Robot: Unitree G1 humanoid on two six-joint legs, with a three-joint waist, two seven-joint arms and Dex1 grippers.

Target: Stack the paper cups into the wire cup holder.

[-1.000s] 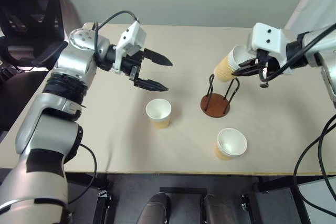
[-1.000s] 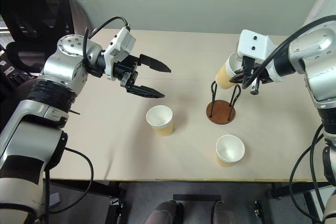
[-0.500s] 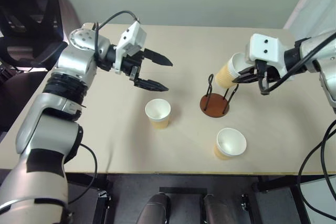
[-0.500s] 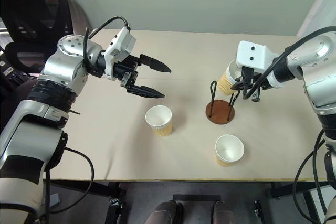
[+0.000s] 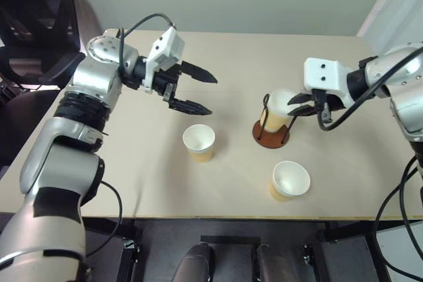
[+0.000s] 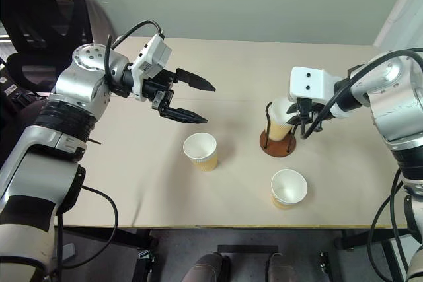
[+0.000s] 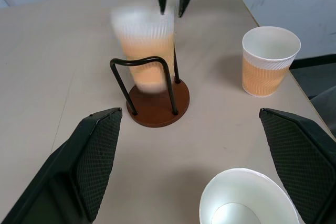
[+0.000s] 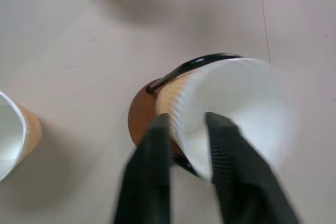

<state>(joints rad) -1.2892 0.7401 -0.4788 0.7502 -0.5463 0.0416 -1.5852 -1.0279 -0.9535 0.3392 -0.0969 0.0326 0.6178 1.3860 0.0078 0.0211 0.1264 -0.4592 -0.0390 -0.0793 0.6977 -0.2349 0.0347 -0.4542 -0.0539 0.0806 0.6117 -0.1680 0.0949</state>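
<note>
My right claw [image 6: 295, 118] sits slightly parted astride the rim of a paper cup [image 5: 278, 109], which stands upright, mouth up, between the loops of the wire cup holder [image 5: 271, 131]. My left claw [image 5: 196, 92] hangs wide open, empty, above the desk [image 5: 132, 163].

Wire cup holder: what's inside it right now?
One paper cup sits between the loops of the wire cup holder, blurred, with the right gripper at its rim. Its bottom and whether it is seated can't be seen.

Two cups [image 5: 199, 142] [image 5: 289, 180] flank holder [image 5: 271, 132]
</note>
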